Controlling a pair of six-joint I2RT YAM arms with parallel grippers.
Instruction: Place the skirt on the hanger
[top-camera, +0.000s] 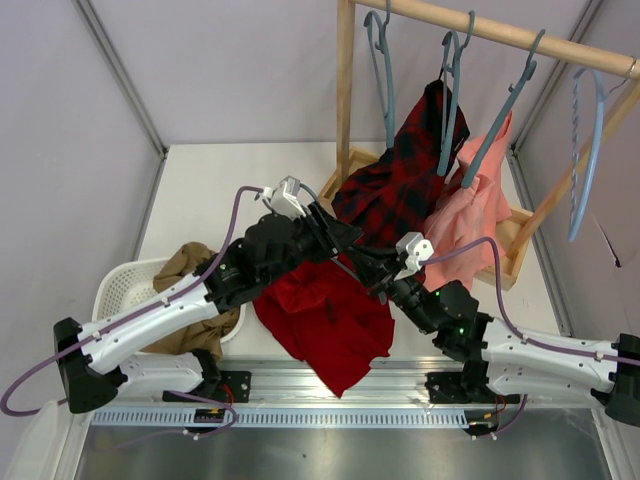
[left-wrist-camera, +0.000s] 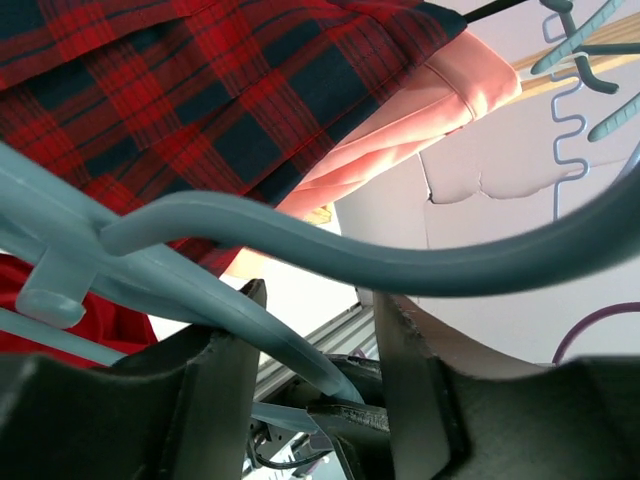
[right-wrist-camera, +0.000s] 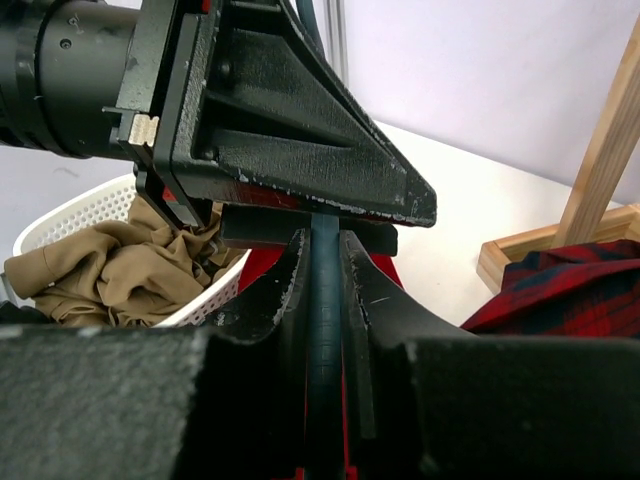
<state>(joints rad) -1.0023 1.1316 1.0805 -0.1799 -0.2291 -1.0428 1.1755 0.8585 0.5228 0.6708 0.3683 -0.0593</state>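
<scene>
We hold the slim grey-blue plastic hanger (right-wrist-camera: 325, 330) high above the large plain bright-red cloth skirt (top-camera: 330, 325). The skirt lies crumpled on the white counter (top-camera: 200, 180), its near part drooping over the counter's edge. The right gripper (right-wrist-camera: 322, 250) has its jaws pressed onto one thin bar of the hanger, which runs straight away from that wrist. The left gripper (left-wrist-camera: 320, 297), reaching over the skirt from its left side, has its jaws spread either side of a sloping arm of the same hanger. That arm passes slantwise through the gap with space beside it, so we judge it not clamped. The hanger thus spans between the two wrists, with the skirt directly below both and about equally near each. We cannot make out the skirt's waist. Left of the skirt, a white latticed plastic basket (top-camera: 115, 290) holds a crumpled tan-brown garment (top-camera: 190, 268) that spills over its rim. Beyond the skirt, a red-and-black plaid garment (top-camera: 400, 175) hangs from a wooden rack (top-camera: 345, 90).
</scene>
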